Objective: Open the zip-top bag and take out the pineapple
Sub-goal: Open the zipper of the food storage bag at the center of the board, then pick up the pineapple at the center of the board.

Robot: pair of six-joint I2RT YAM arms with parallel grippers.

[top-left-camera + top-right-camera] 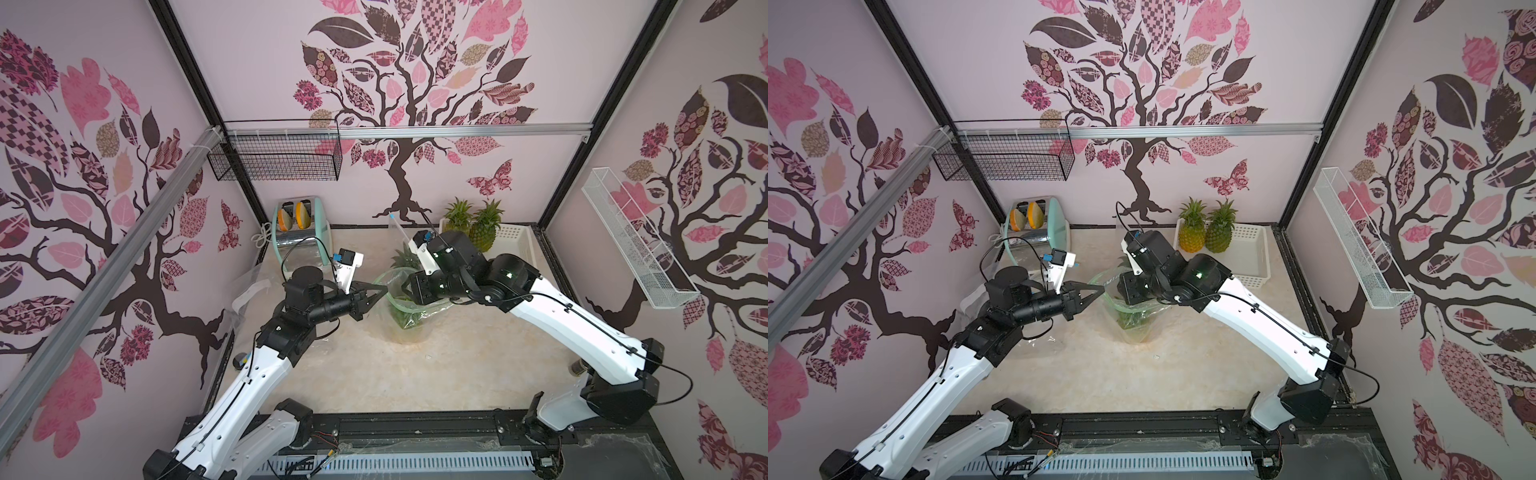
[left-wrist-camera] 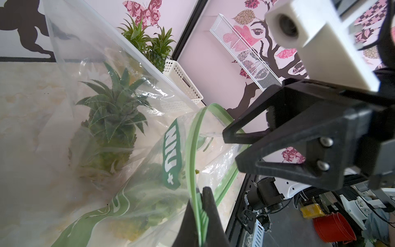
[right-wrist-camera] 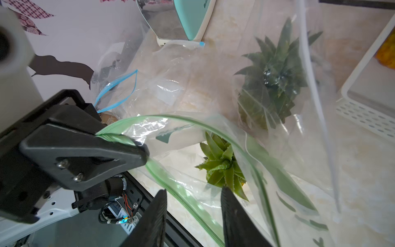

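Left gripper [image 2: 199,204] clamped on green zip rim [image 3: 171,118]: my anchor. Right gripper [image 3: 193,190] jaws apart, rim strip passing loose between them, nothing held as far as I can tell. Zip-top bag [image 2: 149,171] mouth gaping; pineapple [image 3: 222,169] upright inside, crown just beyond right fingers. My plan: hold left pinch firm, lower right through mouth, close low on crown base, not leaf tips, lift straight, watch film snagging. Second bagged pineapple [image 3: 273,85] behind: ignore.
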